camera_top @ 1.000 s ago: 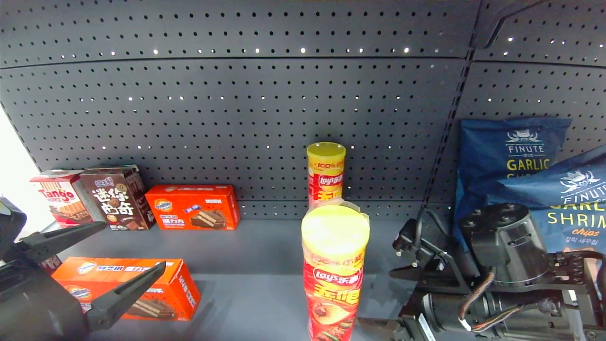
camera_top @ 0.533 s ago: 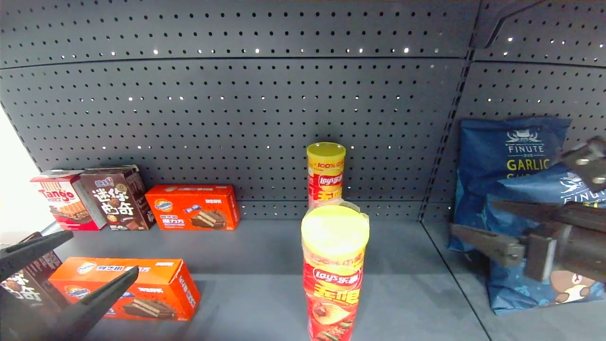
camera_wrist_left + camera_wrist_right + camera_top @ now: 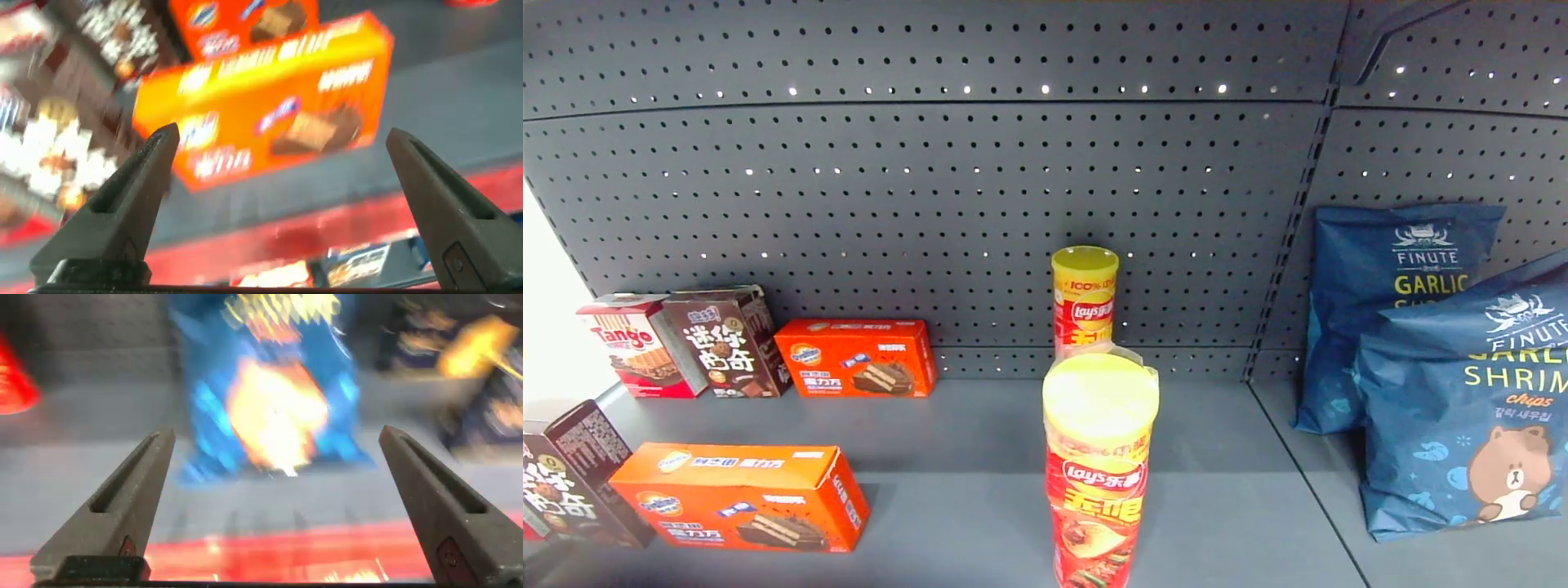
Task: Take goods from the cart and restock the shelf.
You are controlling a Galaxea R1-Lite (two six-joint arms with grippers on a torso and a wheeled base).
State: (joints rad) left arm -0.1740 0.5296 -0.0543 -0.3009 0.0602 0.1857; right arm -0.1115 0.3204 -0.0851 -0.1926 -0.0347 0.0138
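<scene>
On the grey shelf (image 3: 980, 441) stand two yellow-lidded chip cans, one at the front (image 3: 1101, 469) and one behind it (image 3: 1085, 300) by the pegboard. Orange boxes lie at the front left (image 3: 743, 496) and at the back left (image 3: 856, 357). Blue chip bags (image 3: 1462, 400) lean at the right. My left gripper (image 3: 282, 171) is open and empty, facing the orange box (image 3: 270, 106) from in front of the shelf edge. My right gripper (image 3: 282, 469) is open and empty, facing a blue bag (image 3: 274, 400).
Brown and red snack boxes (image 3: 715, 339) stand at the back left, and another brown box (image 3: 568, 474) at the front left corner. A red strip (image 3: 327, 237) runs along the shelf's front edge. Bare shelf floor lies between the cans and the bags.
Both arms have drawn back out of the head view: the left gripper slid away at the lower left, the right arm swung right and off. The goods on the shelf have not moved.
</scene>
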